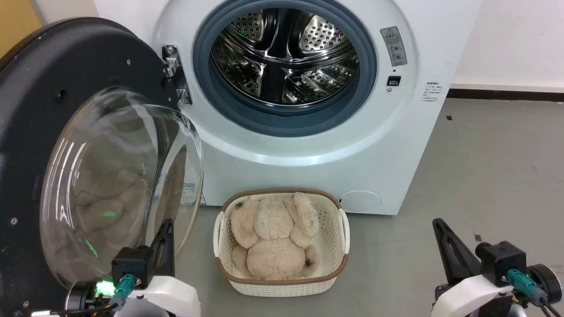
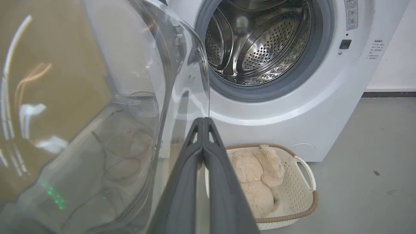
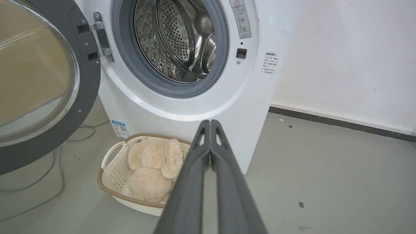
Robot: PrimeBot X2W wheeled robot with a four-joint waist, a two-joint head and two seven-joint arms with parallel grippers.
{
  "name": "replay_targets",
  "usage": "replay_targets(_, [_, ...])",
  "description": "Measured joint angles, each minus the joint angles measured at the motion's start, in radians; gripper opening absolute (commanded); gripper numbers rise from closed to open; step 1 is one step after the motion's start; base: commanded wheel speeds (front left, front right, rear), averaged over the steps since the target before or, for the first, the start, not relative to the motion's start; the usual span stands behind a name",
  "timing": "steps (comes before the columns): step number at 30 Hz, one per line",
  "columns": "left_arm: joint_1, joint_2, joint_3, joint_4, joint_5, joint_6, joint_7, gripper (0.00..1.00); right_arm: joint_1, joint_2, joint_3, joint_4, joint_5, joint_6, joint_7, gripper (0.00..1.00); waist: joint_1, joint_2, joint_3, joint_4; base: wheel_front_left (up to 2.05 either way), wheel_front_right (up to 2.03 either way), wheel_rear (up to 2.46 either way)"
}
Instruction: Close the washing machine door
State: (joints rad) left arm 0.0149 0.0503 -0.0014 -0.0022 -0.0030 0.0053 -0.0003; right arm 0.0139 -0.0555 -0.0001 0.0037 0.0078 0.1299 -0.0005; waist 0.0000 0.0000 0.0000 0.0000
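The white washing machine (image 1: 352, 145) stands ahead with its steel drum (image 1: 284, 53) exposed. Its round black door (image 1: 39, 88) hangs wide open on the left hinge (image 1: 174, 72), the clear glass bowl (image 1: 119, 180) bulging toward me. My left gripper (image 1: 166, 226) is shut and empty, low beside the bowl's right rim; in the left wrist view its tips (image 2: 203, 120) sit just below the glass edge (image 2: 201, 65). My right gripper (image 1: 438, 224) is shut and empty over the floor at the lower right; in the right wrist view the door (image 3: 84, 84) is far left of its tips (image 3: 208, 123).
A cream basket (image 1: 343, 233) holding a beige plush toy (image 1: 275, 237) sits on the grey floor directly before the machine, between my arms. A white wall with a dark skirting (image 1: 506, 94) runs at the right. Cables (image 3: 39, 182) lie on the floor under the door.
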Motion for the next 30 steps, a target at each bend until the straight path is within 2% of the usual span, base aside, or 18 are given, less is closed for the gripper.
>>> replay_targets(30, [0.000, 0.000, 0.000, 0.000, 0.000, 0.000, 0.000, 0.00, 0.000, 0.000, 0.000, 0.000, 0.000, 0.000, 0.000, 0.00, 0.0000, 0.0000, 0.000, 0.000, 0.00, 0.00, 0.00])
